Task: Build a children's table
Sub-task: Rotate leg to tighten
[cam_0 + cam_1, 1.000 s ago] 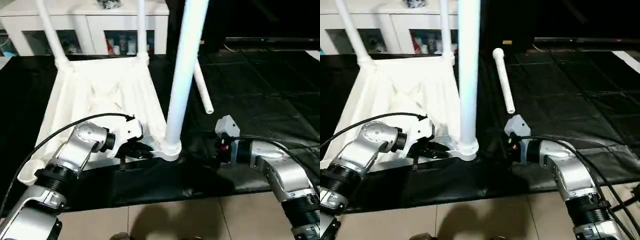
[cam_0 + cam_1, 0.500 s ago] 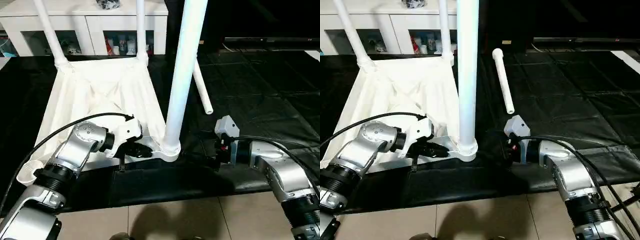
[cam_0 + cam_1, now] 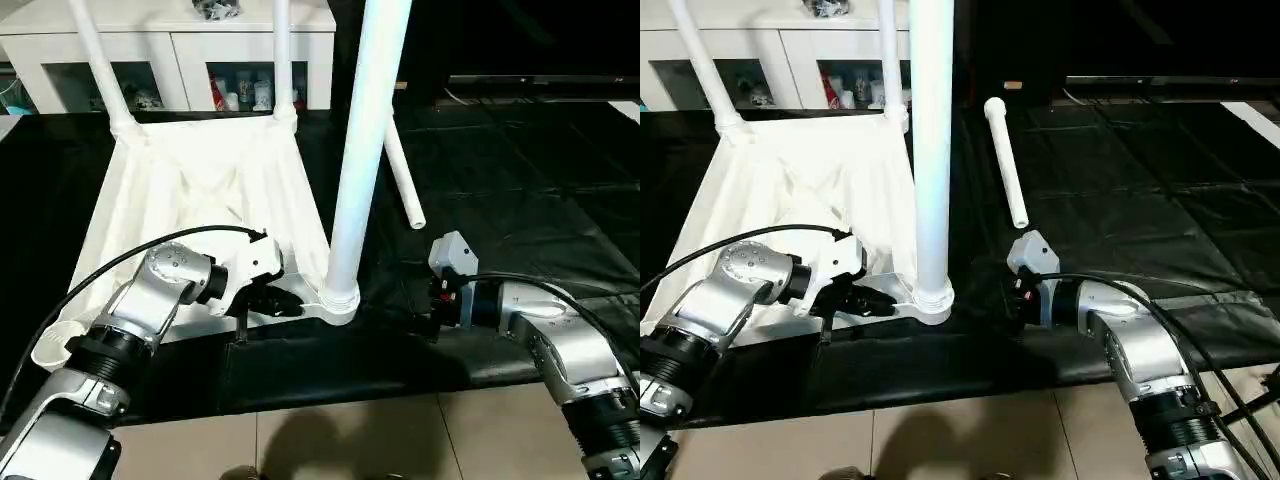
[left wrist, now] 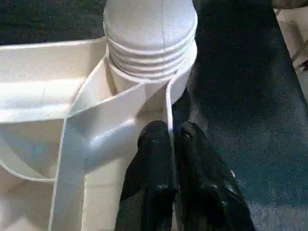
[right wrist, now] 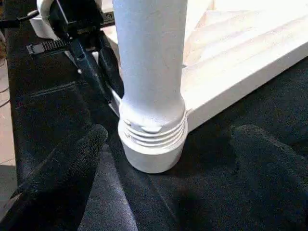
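Observation:
The children's table top (image 3: 200, 190) lies upside down on a black mat, ribbed underside up. White legs stand in its far left (image 3: 95, 60), far right (image 3: 282, 50) and near right (image 3: 360, 150) sockets. A loose leg (image 3: 403, 180) lies on the mat to the right. My left gripper (image 4: 172, 131) is shut on the top's thin rim, just beside the near right socket (image 4: 150, 72). My right gripper (image 5: 168, 134) is open wide above the mat, one finger (image 5: 67, 168) on each side of that leg's threaded base, not touching it.
A white cabinet (image 3: 180, 40) with glass doors stands behind the table top. The black mat (image 3: 520, 180) spreads far to the right, and tiled floor (image 3: 350, 440) begins at its near edge. The near left socket (image 3: 50, 350) holds no leg.

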